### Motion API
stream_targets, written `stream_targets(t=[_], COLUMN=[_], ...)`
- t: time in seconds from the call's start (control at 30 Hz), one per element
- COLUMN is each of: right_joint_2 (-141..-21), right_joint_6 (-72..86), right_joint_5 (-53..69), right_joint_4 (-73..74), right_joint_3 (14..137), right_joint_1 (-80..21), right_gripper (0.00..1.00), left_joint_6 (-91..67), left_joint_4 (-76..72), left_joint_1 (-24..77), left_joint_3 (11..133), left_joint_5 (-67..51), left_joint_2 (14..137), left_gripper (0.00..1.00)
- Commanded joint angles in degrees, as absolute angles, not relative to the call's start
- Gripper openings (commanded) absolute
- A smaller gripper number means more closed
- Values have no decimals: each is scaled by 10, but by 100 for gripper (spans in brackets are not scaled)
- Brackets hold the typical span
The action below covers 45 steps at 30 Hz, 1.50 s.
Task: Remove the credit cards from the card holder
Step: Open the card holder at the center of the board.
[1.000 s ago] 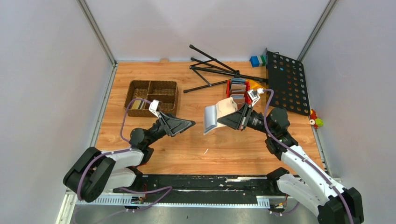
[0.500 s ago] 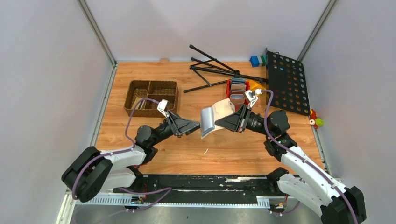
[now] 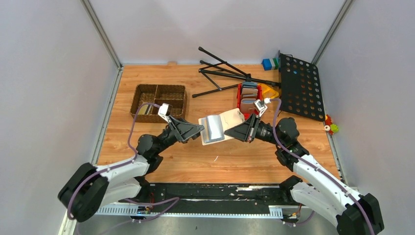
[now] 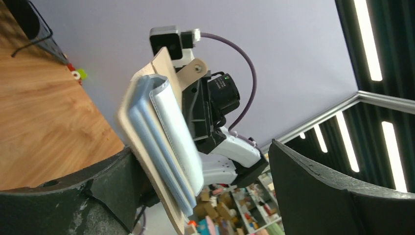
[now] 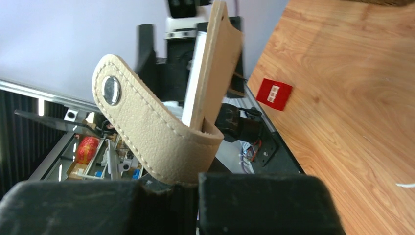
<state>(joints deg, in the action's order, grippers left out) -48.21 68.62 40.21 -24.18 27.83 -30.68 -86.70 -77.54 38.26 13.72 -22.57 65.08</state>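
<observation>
The card holder (image 3: 215, 128), clenched in the right gripper (image 3: 229, 131), now sits farther left, facing upward more; the left gripper (image 3: 199, 130), jaws spread wide, now reaches its edge.

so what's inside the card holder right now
The card holder hangs open, showing stacked pale blue-grey pockets. No card clearly sticks out of them. Anything sitting deeper is covered by the pocket fabric, so whether cards remain cannot be told.
</observation>
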Motion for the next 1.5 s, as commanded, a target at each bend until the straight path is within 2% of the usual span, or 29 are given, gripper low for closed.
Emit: stream_targets(t=[0.0, 0.17, 0.3, 0.47, 0.57, 0.83, 1.03, 1.47], right_joint_2=[-468, -477, -489, -494, -493, -497, -499, -497], right_joint_6=[645, 625, 617, 605, 597, 584, 570, 563], right_joint_5=[375, 385, 396, 405, 405, 404, 402, 398], right_joint_4=[-208, -208, -232, -247, -246, -247, -239, -232], right_joint_3=[271, 270, 270, 275, 278, 280, 282, 280], right_joint_1=[-309, -309, -310, -311, -311, -318, -320, -324], right_gripper=[0, 0, 0, 0, 0, 0, 0, 0], left_joint_6=[-756, -693, -689, -719, -741, -747, -759, -738], left_joint_4=[-601, -499, -510, -568, -578, -613, -621, -534], left_joint_1=[386, 386, 386, 386, 385, 383, 384, 382], left_joint_3=[170, 180, 178, 169, 170, 166, 167, 163], left_joint_5=[-221, -213, -225, -226, -225, -251, -254, -236], left_joint_2=[547, 483, 486, 506, 509, 551, 555, 502], left_gripper=[94, 87, 87, 89, 99, 99, 81, 55])
